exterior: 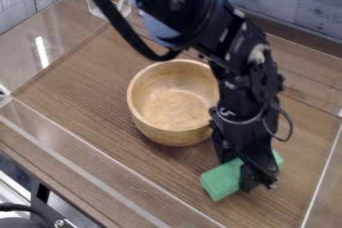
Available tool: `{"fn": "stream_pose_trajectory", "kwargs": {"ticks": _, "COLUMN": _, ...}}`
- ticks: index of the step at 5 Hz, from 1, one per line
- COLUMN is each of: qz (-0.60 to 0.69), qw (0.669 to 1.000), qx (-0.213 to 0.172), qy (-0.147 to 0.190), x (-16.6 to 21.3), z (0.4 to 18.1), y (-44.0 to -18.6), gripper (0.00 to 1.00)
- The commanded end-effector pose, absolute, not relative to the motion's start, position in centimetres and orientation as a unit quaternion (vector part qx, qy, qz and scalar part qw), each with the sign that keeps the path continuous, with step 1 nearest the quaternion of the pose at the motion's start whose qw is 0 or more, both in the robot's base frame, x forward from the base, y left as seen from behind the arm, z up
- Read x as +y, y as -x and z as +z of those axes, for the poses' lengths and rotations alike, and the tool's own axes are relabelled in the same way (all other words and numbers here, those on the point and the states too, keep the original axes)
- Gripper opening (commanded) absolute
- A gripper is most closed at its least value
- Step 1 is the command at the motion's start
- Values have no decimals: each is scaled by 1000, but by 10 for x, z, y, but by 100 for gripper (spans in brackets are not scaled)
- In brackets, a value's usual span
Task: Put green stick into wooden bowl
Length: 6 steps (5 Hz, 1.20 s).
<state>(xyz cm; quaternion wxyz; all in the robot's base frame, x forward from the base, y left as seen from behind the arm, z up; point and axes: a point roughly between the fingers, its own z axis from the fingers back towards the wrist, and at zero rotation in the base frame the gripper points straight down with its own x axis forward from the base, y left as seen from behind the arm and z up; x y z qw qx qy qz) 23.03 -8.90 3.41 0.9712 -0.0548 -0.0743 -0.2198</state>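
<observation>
The green stick shows as a bright green block at the lower right of the wooden tabletop, partly covered by my gripper. My gripper points almost straight down and is shut on the green stick. The wooden bowl is round and light tan, and it stands just left of and behind the gripper, with its near right side against the black arm. The bowl's inside looks empty.
Clear acrylic walls fence the wooden table on the left and front. The bulky black arm reaches in from the upper left over the bowl. A grey panel runs along the back right.
</observation>
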Motion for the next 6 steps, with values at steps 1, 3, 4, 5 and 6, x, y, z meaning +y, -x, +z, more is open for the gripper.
{"fn": "stream_pose_trajectory", "kwargs": {"ticks": 1, "qz": -205, "qw": 971, "qx": -109, "qy": 51, "x": -79, "z": 65, "y": -242, "gripper": 0}}
{"fn": "stream_pose_trajectory", "kwargs": {"ticks": 3, "qz": -144, "qw": 980, "qx": -133, "qy": 22, "x": -25, "z": 108, "y": -255, "gripper": 0}}
{"fn": "stream_pose_trajectory", "kwargs": {"ticks": 4, "qz": -126, "qw": 982, "qx": -138, "qy": 19, "x": -8, "z": 111, "y": -257, "gripper": 0}}
{"fn": "stream_pose_trajectory", "kwargs": {"ticks": 5, "qz": -123, "qw": 983, "qx": -138, "qy": 15, "x": -3, "z": 109, "y": -256, "gripper": 0}}
{"fn": "stream_pose_trajectory", "kwargs": {"ticks": 6, "qz": -120, "qw": 983, "qx": -137, "qy": 12, "x": 0, "z": 106, "y": -256, "gripper": 0}}
